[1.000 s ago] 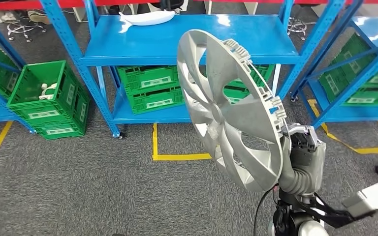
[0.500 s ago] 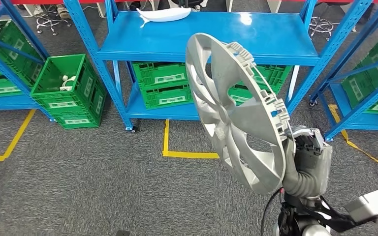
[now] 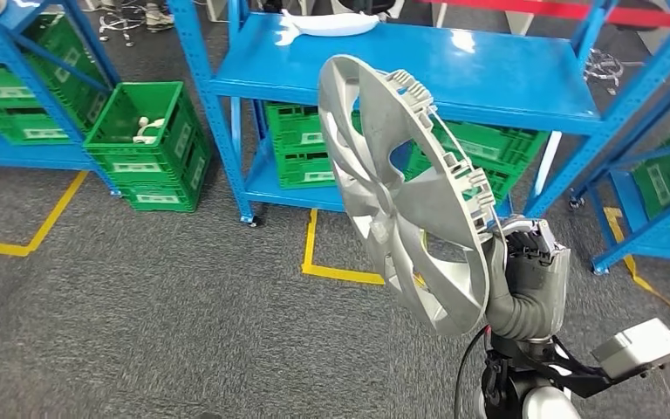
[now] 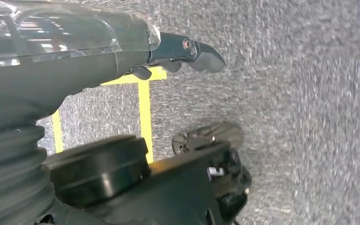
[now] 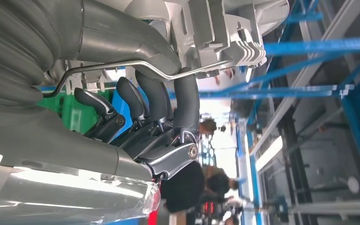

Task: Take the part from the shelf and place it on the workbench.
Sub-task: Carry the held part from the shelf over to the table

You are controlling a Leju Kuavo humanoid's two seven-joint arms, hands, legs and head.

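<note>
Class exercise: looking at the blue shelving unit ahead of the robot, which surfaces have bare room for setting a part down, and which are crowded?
The blue metal shelf top is mostly bare; only a white curved plastic part lies at its back left corner. Beneath it, the lower deck is crowded with stacked green plastic crates. The right hand holds the silver plastic wheel cover, which hides part of both levels.

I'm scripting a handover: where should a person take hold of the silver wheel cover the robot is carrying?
Grip the wheel cover at its upper rim, from the robot's left, probably: it stands on edge, and the right hand holds the lower rim.
</note>
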